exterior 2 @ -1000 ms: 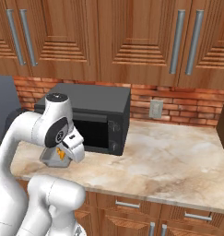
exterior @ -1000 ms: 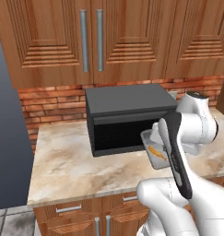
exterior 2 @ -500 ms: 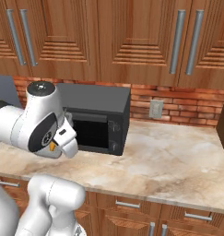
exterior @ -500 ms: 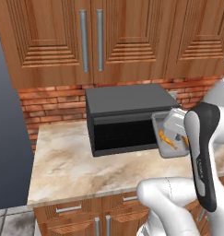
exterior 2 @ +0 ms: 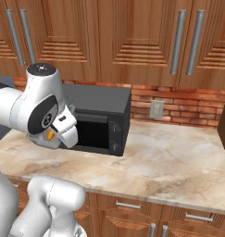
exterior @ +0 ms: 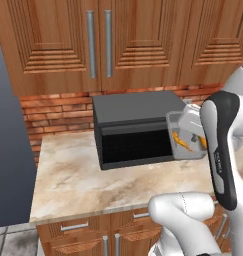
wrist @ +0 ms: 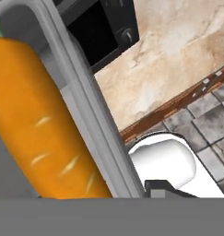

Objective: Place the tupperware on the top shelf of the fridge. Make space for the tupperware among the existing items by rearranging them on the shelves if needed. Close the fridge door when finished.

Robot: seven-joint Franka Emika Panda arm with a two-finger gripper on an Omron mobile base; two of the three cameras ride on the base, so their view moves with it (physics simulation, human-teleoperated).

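Observation:
The tupperware (exterior: 184, 137), a shallow translucent grey tray with orange carrot pieces, hangs tilted in the air just right of the microwave's front. My gripper (exterior: 192, 129) is shut on it, and the forearm hides the fingers. In the right base view the hand (exterior 2: 64, 129) covers most of the tray, leaving an orange carrot bit (exterior 2: 50, 134) showing. The hand view looks along the tray's grey rim (wrist: 83, 108) and a large carrot piece (wrist: 37, 124). The fridge (exterior: 8, 145), its shelves and the items on them are out of view.
A black microwave (exterior: 133, 127) stands at the back of the marble counter (exterior: 93, 185). Wooden wall cabinets (exterior: 98, 40) hang above it, and drawers (exterior 2: 132, 206) run below the counter. A wall outlet (exterior 2: 155, 109) sits on the brick backsplash.
The arm has swung up and turned, carrying the tupperware from low in front of the microwave to higher at its right side. Nothing else has moved.

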